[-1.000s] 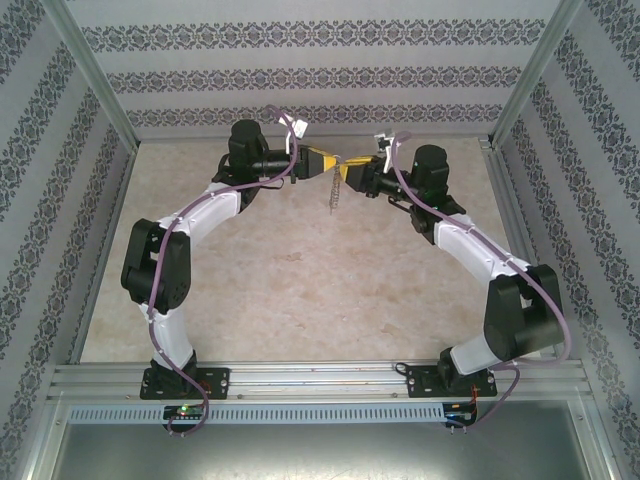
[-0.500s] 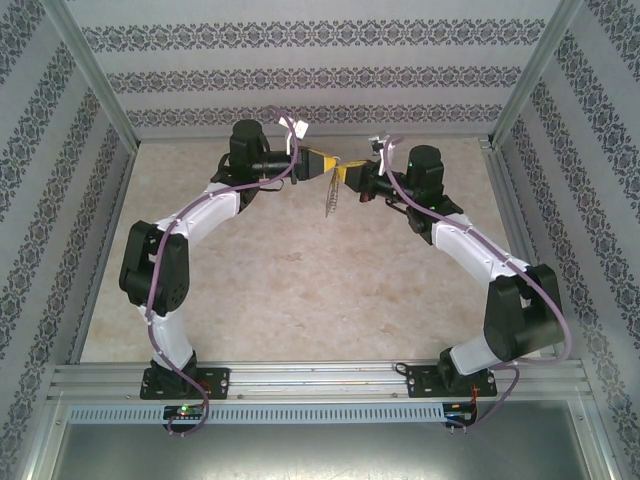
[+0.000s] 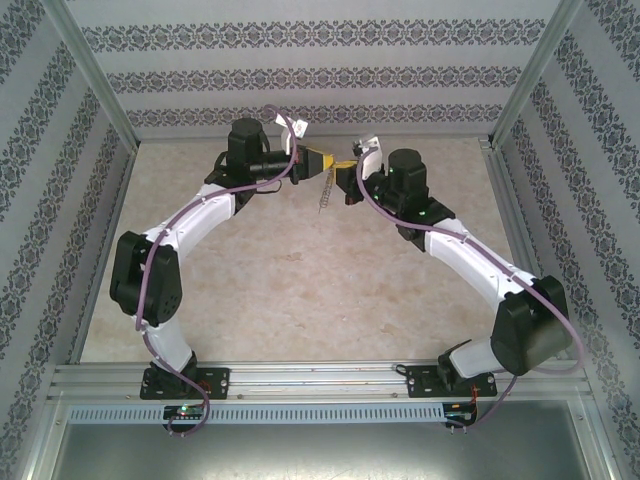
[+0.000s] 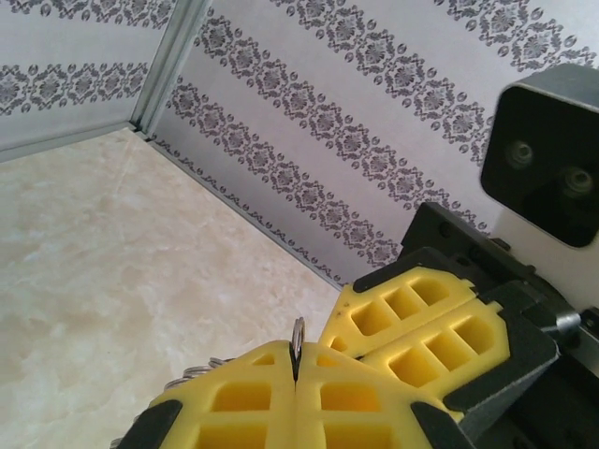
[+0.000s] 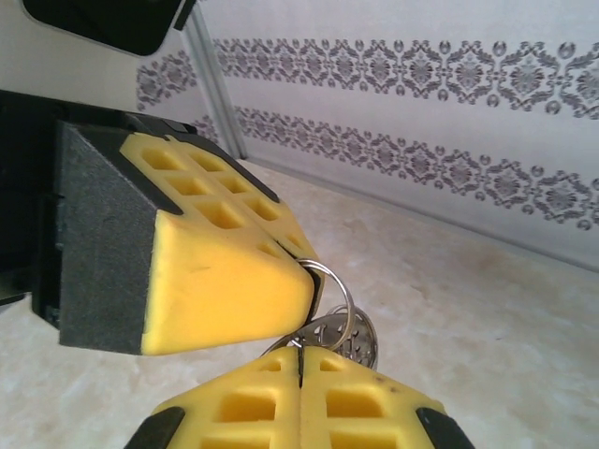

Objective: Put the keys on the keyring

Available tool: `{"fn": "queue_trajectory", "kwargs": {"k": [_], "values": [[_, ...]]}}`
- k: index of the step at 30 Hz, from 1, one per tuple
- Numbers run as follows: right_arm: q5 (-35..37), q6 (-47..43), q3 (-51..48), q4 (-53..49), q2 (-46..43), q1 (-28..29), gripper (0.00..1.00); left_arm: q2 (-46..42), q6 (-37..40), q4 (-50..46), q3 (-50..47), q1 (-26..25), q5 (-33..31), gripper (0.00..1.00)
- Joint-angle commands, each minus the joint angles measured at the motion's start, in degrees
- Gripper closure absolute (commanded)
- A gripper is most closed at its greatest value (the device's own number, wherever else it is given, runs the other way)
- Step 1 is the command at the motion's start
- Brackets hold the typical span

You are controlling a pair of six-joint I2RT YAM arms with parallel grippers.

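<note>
My left gripper and right gripper meet tip to tip above the back of the table. The keyring is a thin silver split ring, and its edge pokes up from my left gripper, which is shut on it. A silver key with a round perforated head hangs through the ring. Its rim runs into the seam of my right gripper, which is shut. A short string of small metal rings dangles below both grippers. I see no yellow-headed key.
The beige marble-look table top lies well below the grippers. Patterned walls and aluminium posts enclose it on three sides. The right arm's camera housing sits close to my left gripper.
The right arm has swung left and turned its wrist, bringing its gripper tight against the left one. The left arm's elbow has dropped outward. The dangling rings have shifted slightly left.
</note>
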Motion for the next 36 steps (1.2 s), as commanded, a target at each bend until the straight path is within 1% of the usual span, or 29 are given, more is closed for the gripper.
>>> {"fn": "queue_trajectory", "kwargs": {"k": [1,3,5,6,8,10,12,16,21,22,23,24,26,27,30,36], "values": [[7.34,-2.62,1.64,-3.97,-0.59,1.9,1.0,-3.35,2.22,1.15,0.01,-1.19,-2.08,1.0],[8.43,-2.45,2.38,-4.47,-0.2,2.32,1.0,-3.37,2.28,1.12,0.07,-1.48,-2.05,1.0],[7.91,-1.93,3.15,-4.29,0.18,2.46,1.0,-3.35,2.25,1.07,0.12,-1.81,-2.26,1.0],[6.33,-1.76,3.4,-3.77,0.4,2.54,1.0,-3.3,2.39,1.11,0.11,-2.04,-2.34,1.0],[0.87,-2.65,3.94,-2.79,0.62,3.17,1.0,-3.13,2.46,1.05,0.31,-2.49,-2.49,1.0],[-6.7,-4.59,3.75,-1.63,0.33,4.22,1.0,-3.02,2.66,1.03,0.27,-2.76,-2.79,1.0],[-9.98,-5.0,3.69,-1.49,0.03,4.37,1.0,-2.9,2.59,1.11,0.1,-2.88,-3.0,1.0],[-9.46,-4.78,3.27,-2.59,-0.01,2.74,1.0,-2.81,2.47,1.47,-0.16,-2.96,-3.31,1.0],[-10.76,-0.26,0.21,0.77,-1.76,-0.85,1.0,-2.81,2.54,2.04,-0.45,-3.01,-3.75,1.0],[-11.21,0.66,-0.58,1.52,-2.28,-1.78,0.98,-2.81,2.59,2.17,-0.6,-3.03,-3.94,1.0],[-11.72,1.79,-1.28,2.22,-2.81,-2.58,0.86,-2.81,2.53,2.42,-0.71,-2.96,-4.11,1.0],[-12.1,2.72,-1.8,2.79,-3.38,-3.31,0.79,-2.78,2.57,2.67,-0.82,-2.98,-4.2,1.0],[-13.02,4.74,-3.33,4.29,-4.94,-4.99,0.64,-2.56,2.51,3.07,-0.88,-2.96,-4.27,1.0],[-13.29,5.56,-4.04,4.96,-5.68,-5.64,0.61,-2.47,2.54,3.2,-0.82,-2.96,-4.27,1.0],[-14.1,7.22,-5.85,6.07,-8.11,-7.63,0.57,-2.2,2.61,3.62,-0.83,-2.99,-3.84,1.0],[-15.42,10.42,-7.53,7.79,-11.29,-11.25,0.55,-2.46,3.86,4.6,-0.88,-2.94,-1.99,1.0]]}}
